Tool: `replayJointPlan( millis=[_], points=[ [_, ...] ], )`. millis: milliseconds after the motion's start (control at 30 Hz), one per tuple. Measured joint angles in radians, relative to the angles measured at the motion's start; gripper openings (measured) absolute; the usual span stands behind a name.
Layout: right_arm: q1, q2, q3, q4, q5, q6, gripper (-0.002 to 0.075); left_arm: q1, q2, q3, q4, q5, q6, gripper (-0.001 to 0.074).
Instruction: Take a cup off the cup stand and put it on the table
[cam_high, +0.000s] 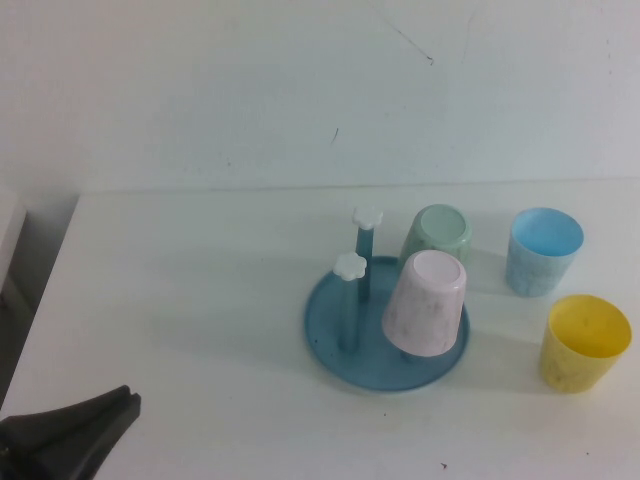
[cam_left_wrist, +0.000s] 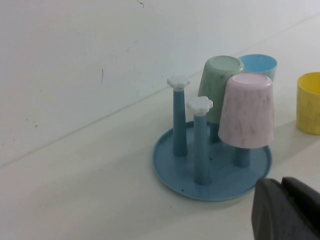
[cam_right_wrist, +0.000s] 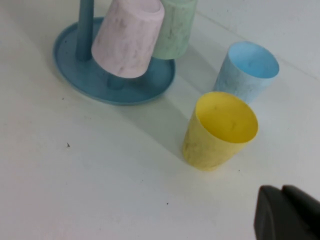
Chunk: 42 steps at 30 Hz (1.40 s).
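Cups: the light blue cup (cam_high: 544, 250) already stands upright on the worktop (cam_high: 200, 300), at three o'clock of the cup stand (cam_high: 330, 335). Left pincer (cam_high: 70, 432) sits at seven o'clock, the right pincer (cam_right_wrist: 287, 214) well above the worktop; I cannot tell either's opening. I judge a slow, straight withdrawal best.

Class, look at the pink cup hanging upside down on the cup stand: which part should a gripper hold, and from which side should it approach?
Probably grip the pink cup across its side walls, from the front right, away from the pale green cup behind it. It is inverted over a peg of the cup stand, so lift upward.
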Motion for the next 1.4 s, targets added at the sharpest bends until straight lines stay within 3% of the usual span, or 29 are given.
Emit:
replayJointPlan(
  millis=[233, 967, 1400],
  points=[
    [0.0, -0.106, 0.066, 0.001, -0.004, 0.003, -0.0001, 0.0, 0.0, 0.001, 0.0, -0.006, 0.0, -0.0002],
    [0.0, -0.11, 0.072, 0.001, 0.014, 0.003, -0.0001, 0.015, -0.033, 0.039, 0.0, -0.044, 0.005, -0.0002],
    [0.0, -0.11, 0.072, 0.005, 0.014, 0.003, -0.0001, 0.427, -0.268, 0.236, -0.072, -0.11, 0.005, -0.0002]
  ],
)
